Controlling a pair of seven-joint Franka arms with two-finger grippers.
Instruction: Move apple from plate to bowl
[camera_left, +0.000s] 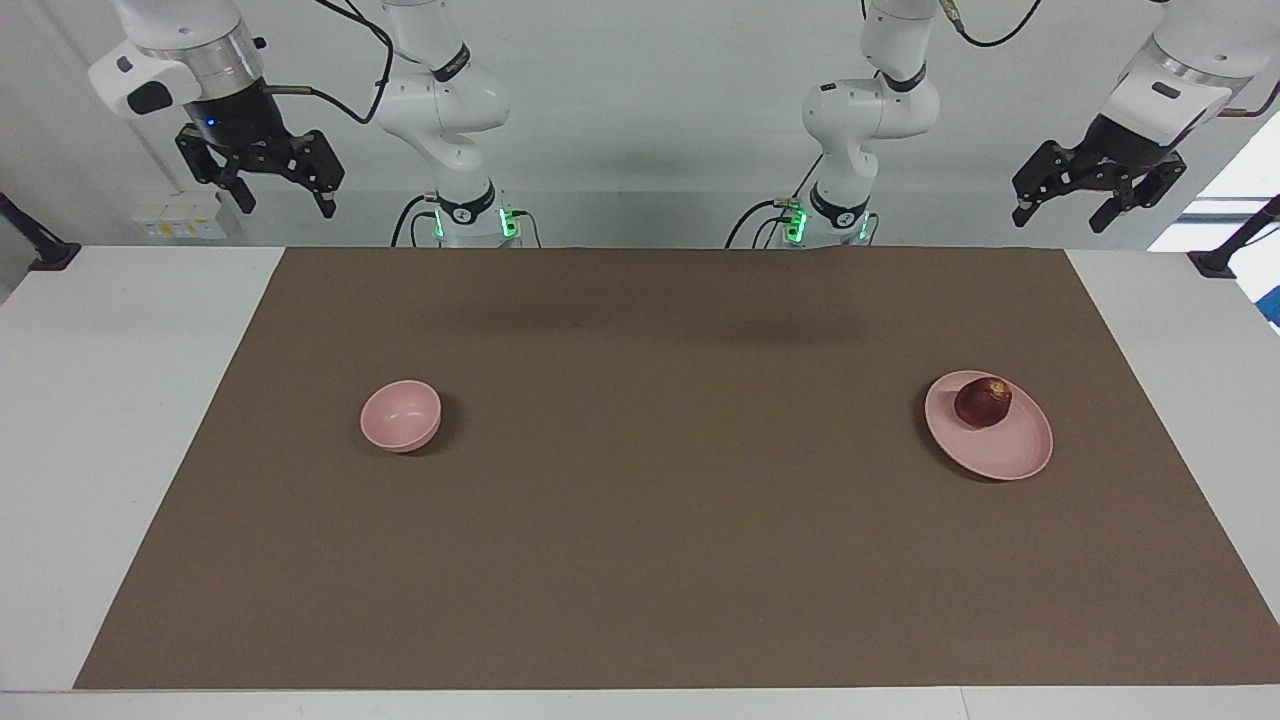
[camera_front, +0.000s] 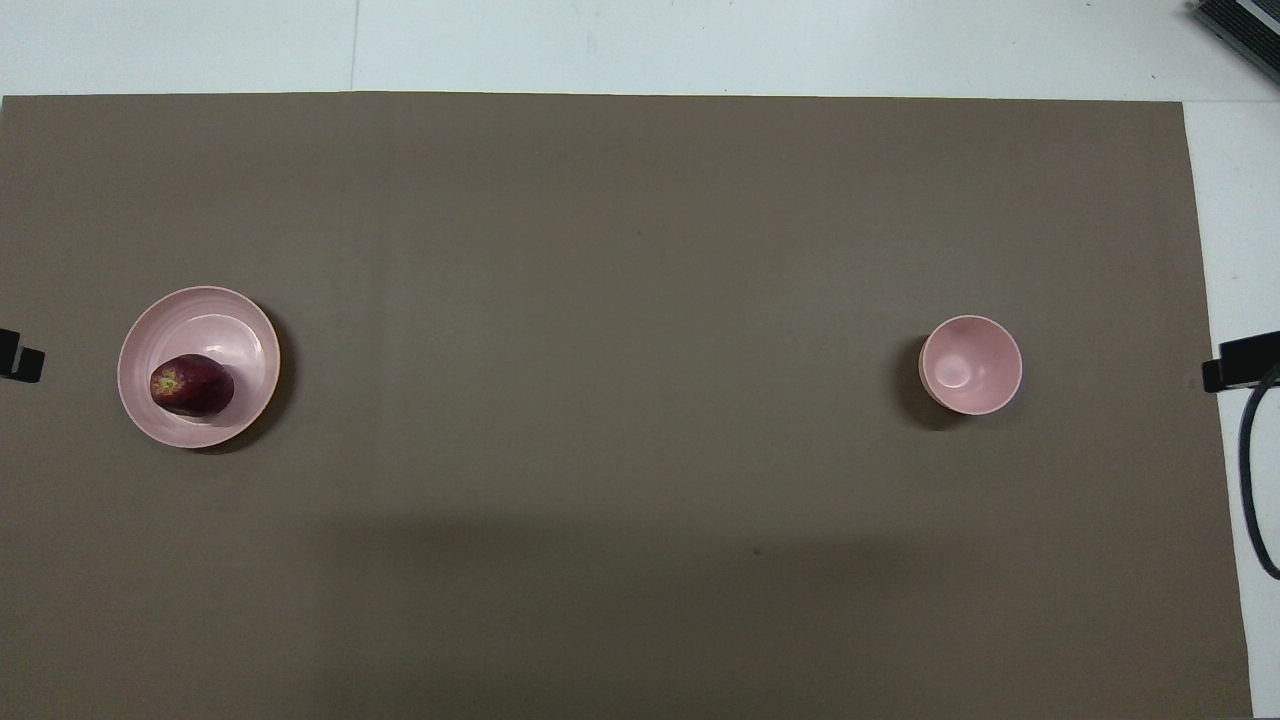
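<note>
we've not begun: both the left gripper and right gripper hang spread wide and empty above the table's left and right ends, so next, we judge, the left must descend onto the apple on the plate, the bowl lying well apart.

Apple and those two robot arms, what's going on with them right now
Nothing is being handled yet. The apple sits on the plate toward the left arm's end of the table, and the bowl stands empty toward the right arm's end. The left gripper and right gripper both wait raised and open at the left and right ends of the table.
</note>
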